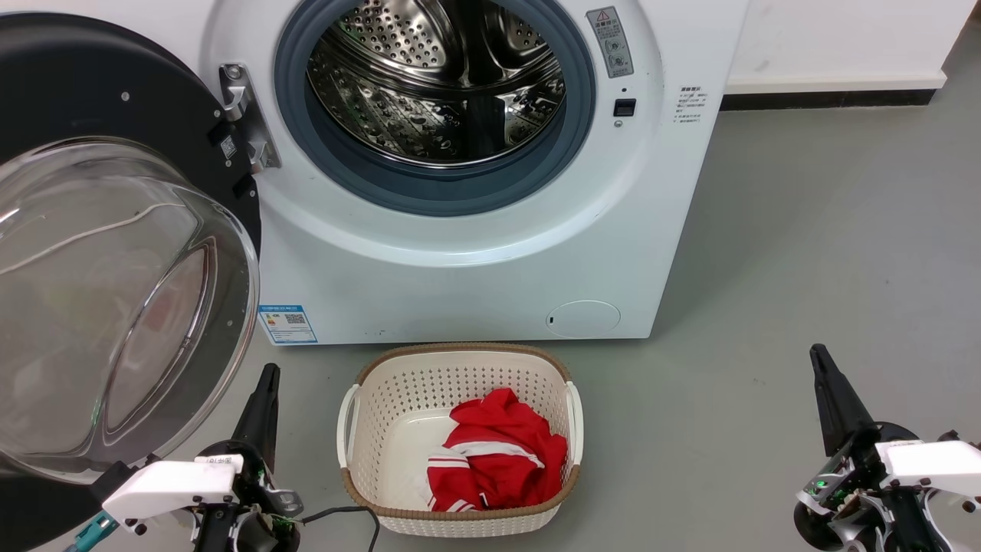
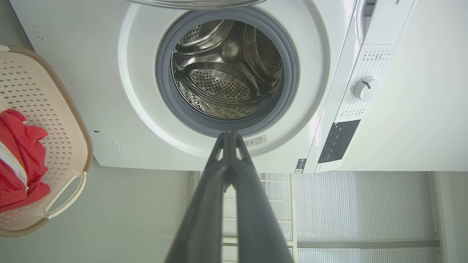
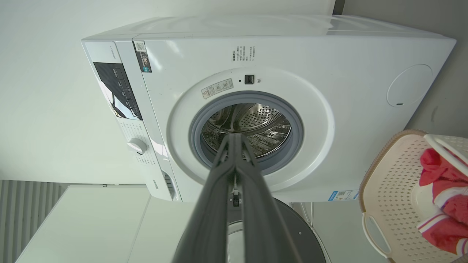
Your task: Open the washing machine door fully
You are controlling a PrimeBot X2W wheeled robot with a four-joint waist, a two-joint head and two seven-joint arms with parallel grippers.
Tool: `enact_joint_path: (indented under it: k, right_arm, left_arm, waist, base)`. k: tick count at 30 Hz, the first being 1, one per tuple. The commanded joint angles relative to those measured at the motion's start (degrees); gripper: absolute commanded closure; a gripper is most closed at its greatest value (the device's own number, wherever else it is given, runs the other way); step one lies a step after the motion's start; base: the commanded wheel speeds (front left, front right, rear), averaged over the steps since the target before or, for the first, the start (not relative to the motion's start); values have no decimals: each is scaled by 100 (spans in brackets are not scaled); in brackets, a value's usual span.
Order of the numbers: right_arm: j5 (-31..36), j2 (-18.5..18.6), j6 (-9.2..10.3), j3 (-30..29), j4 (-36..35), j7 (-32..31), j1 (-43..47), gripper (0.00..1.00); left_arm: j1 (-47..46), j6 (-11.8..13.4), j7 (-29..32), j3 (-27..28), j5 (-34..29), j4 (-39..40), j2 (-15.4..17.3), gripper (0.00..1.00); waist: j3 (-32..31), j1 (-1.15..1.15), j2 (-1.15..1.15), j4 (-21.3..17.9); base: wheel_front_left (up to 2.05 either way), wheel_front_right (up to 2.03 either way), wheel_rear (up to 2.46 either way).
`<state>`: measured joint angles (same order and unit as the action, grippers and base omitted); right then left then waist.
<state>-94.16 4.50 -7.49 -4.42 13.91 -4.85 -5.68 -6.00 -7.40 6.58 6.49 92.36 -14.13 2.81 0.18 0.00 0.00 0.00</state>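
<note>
- Door (image 1: 107, 291): swung well clear of the opening and hung on its hinge (image 1: 245, 115) at the machine's left side. The glass bowl is turned out toward the robot, w/ the black disc seen behind it.
- Opening is fully uncovered: drum (image 1: 437, 84) and grey-blue ring (image 1: 429, 195) are seen in head view and in both wrist views. No part of the door overlaps them.
- Progress, as judged: task is done or v. nearly done. Whether the hinge is at its stop can't be told, so a little more swing may be left.
- Machine (image 1: 475, 268): stood on the floor w/ its front toward the robot. The latch slot (image 1: 625, 107) at the right of the opening is bare.
- L gripper (image 1: 268, 376): seen low at lower left, near the door's lower edge in head view. Touching or not can't be told. Fingers are pressed together at the tips and nothing is held.
- R gripper (image 1: 818, 359): seen at lower right, well apart from door & machine. Fingers are likewise closed on nothing.
- Basket (image 1: 398, 391) w/ a red garment (image 1: 498, 452) is set on the floor just in front of the machine, between the grippers. It isn't in the door's way.
- Left to do, as judged: at most a last outward nudge of the door by the L gripper, if the stop isn't reached; otherwise nothing.
</note>
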Motion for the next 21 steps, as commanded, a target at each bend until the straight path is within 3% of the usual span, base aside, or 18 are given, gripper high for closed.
enact_joint_path:
  k: [1,21]
  right_arm:
    - [9,-22,0,-12,12,-17,-69,100]
    - [55,-57,0,-60,16,-65,-76,100]
  left_arm:
    - [-53,-22,17,15,9,-6,13,100]
    - [-52,-22,16,14,10,-5,13,100]
  waist:
    - [0,0,0,0]
    - [0,0,0,0]
  base:
    - [0,0,0]
    - [0,0,0]
